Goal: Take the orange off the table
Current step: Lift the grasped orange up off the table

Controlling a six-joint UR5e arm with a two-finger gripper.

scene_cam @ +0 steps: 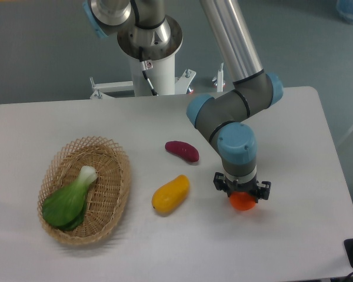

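The orange (243, 202), small, round and bright orange, lies on the white-grey table (294, 147) right of centre. My gripper (242, 192) stands straight over it, pointing down, and the black gripper body covers the orange's upper part. Only the fruit's lower half shows below the wrist. The fingers show below the blue wrist joint, one on each side of the orange. The orange appears to rest on the table.
A yellow-orange mango-like fruit (170, 194) lies left of the gripper, with a purple sweet potato (182, 150) behind it. A wicker basket (115, 170) holding a green bok choy (69, 200) sits at the left. The arm's base (150, 53) stands beyond the far edge.
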